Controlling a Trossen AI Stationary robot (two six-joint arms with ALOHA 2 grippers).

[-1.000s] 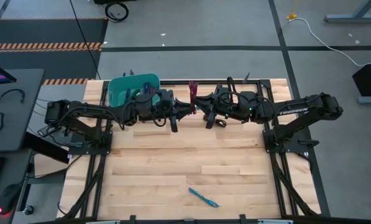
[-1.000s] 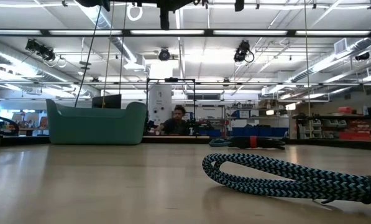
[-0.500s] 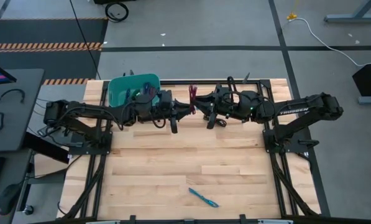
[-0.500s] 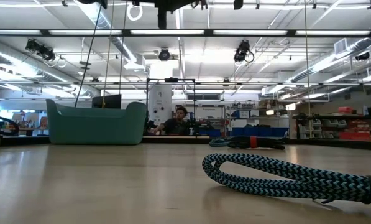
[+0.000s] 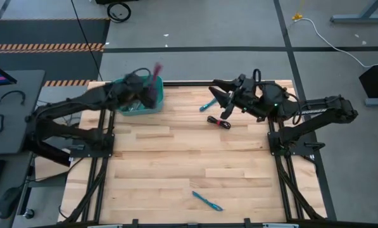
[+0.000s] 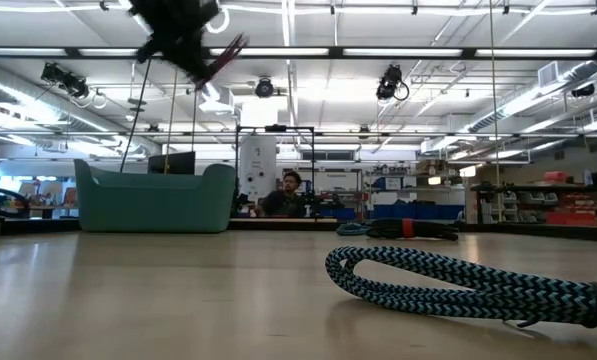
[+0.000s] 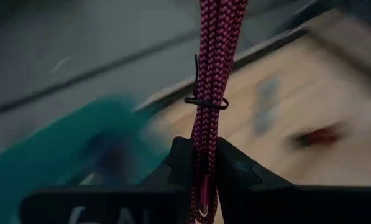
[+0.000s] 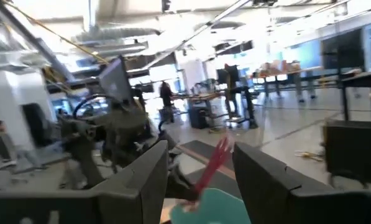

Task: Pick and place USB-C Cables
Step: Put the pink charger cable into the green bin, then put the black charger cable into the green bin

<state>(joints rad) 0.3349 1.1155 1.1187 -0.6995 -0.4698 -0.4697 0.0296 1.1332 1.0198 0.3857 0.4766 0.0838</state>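
Grey concrete floor (image 5: pixel 195 25); hazard-striped mat (image 5: pixel 43 46); perhaps shelving (image 6: pixel 538 205) behind; ceiling strip lights (image 6: pixel 398 52)

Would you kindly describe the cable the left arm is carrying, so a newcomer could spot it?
Find the teal bin at the table's far left corner. The left gripper above it holds the maroon cable, a braided bundle bound by a thin black tie, the only one off the table.
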